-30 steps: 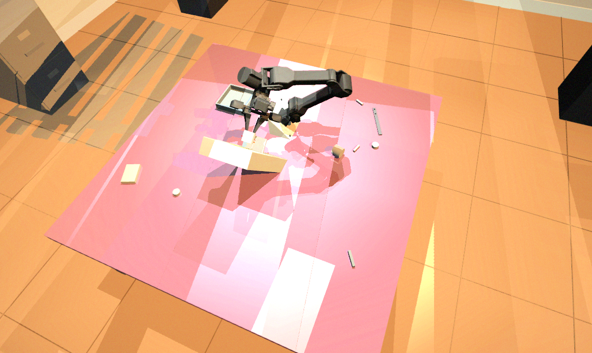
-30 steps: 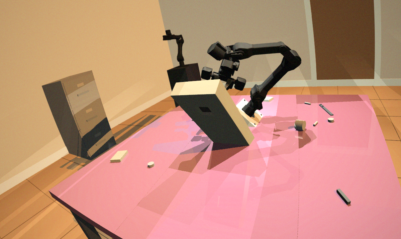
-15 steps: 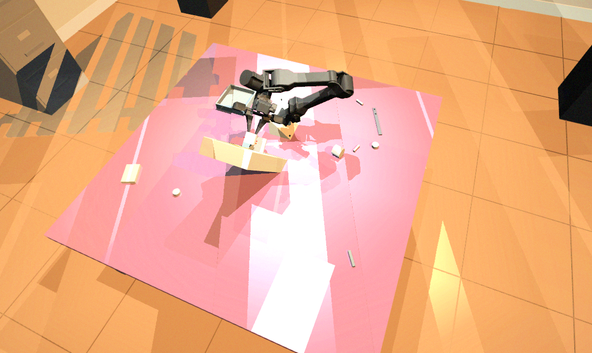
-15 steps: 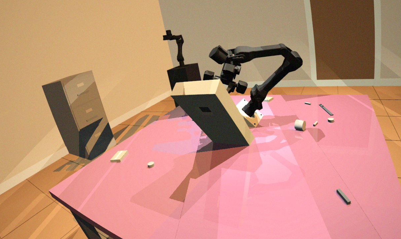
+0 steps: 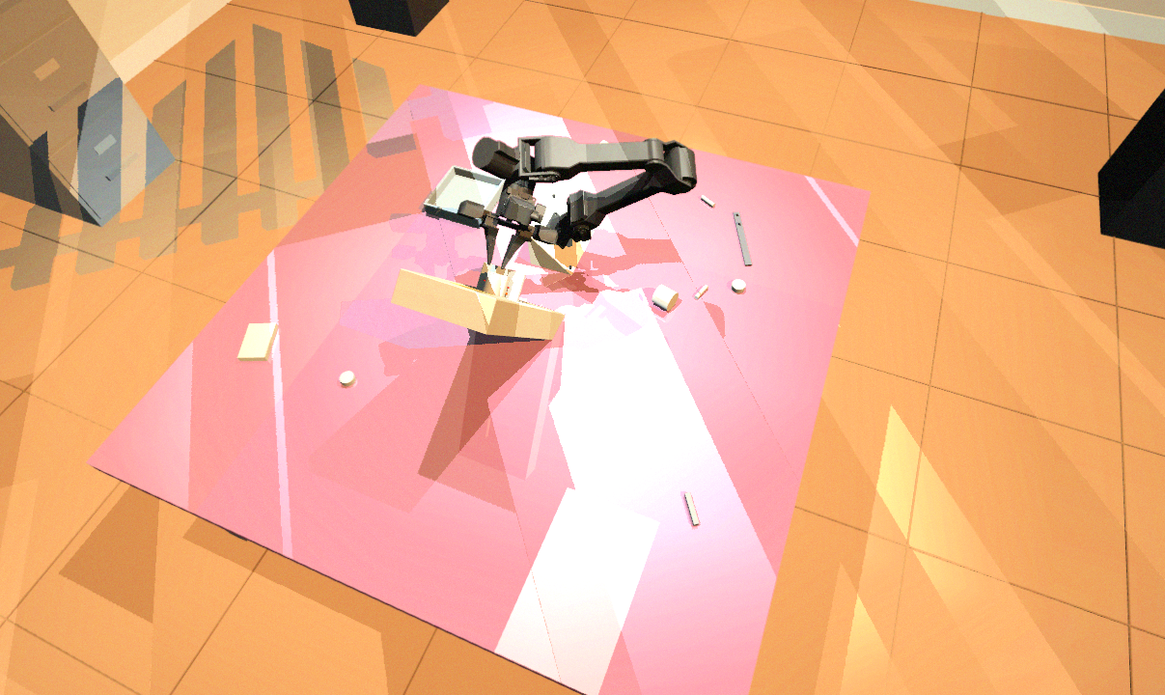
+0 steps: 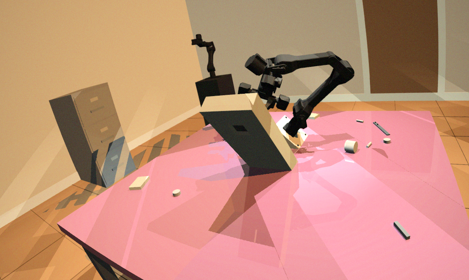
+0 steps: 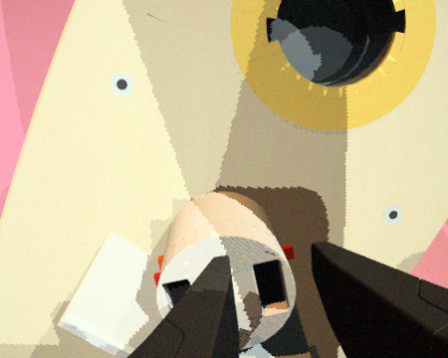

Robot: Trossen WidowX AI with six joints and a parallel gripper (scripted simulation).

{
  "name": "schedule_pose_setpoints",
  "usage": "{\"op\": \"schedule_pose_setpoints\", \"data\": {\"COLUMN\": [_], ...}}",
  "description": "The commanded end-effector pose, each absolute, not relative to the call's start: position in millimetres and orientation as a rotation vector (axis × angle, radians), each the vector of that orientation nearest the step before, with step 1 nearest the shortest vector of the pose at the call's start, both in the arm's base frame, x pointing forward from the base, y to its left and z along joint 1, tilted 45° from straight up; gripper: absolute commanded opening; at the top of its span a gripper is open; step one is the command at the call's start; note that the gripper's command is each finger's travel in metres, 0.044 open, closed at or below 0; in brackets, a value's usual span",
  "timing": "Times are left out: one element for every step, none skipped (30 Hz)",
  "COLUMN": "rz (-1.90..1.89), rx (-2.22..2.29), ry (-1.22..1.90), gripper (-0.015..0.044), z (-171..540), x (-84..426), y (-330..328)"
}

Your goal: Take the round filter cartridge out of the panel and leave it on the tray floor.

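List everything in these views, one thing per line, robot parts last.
table top: one, pink, under everything
service panel: one, cream, tilted, mid-table
socket: one, yellow-ringed, dark and vacant, in the panel face
filter cartridge: one, white, out of the socket, below it
tray: one, grey, behind the panel
cylinder: one, cream, right of the panel
discs: two, cream, left and right
flat block: one, cream, left edge
bars: two, grey, right side
filing cabinet: one, tan, by the wall
arms: two, dark grey, one over the table, one on a black stand in the background
gripper: one, dark, open, at the cartridge
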State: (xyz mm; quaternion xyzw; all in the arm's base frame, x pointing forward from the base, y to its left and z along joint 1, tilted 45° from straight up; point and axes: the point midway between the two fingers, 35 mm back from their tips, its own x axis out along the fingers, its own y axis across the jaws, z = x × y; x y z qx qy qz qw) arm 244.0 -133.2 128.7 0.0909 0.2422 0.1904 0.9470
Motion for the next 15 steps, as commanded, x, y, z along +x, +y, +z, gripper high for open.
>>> {"op": "schedule_pose_setpoints", "data": {"rz": [0.385, 0.385, 0.385, 0.385, 0.385, 0.385, 0.385, 0.385, 0.385, 0.385, 0.385, 0.385, 0.385, 0.384, 0.384], "rx": [0.173, 0.172, 0.172, 0.172, 0.172, 0.172, 0.172, 0.172, 0.172, 0.172, 0.172, 0.171, 0.169, 0.168, 0.166], "ry": [0.481, 0.481, 0.481, 0.481, 0.481, 0.481, 0.481, 0.481, 0.481, 0.481, 0.481, 0.481, 0.482, 0.482, 0.483], "gripper": [0.0113, 0.0113, 0.0113, 0.0113, 0.0113, 0.0113, 0.0113, 0.0113, 0.0113, 0.0113, 0.0139, 0.0165, 0.0192, 0.0218, 0.0244], "z": [139, 146, 153, 160, 167, 172, 176, 177, 177, 177, 178, 181, 186, 192, 198], "x": [250, 255, 261, 266, 271, 276, 278, 279, 279, 279, 279, 279, 279, 279, 278], "y": [-142, -149, -156, -163, -170, -175, -178, -179, -179, -179, -180, -183, -189, -195, -202]}}
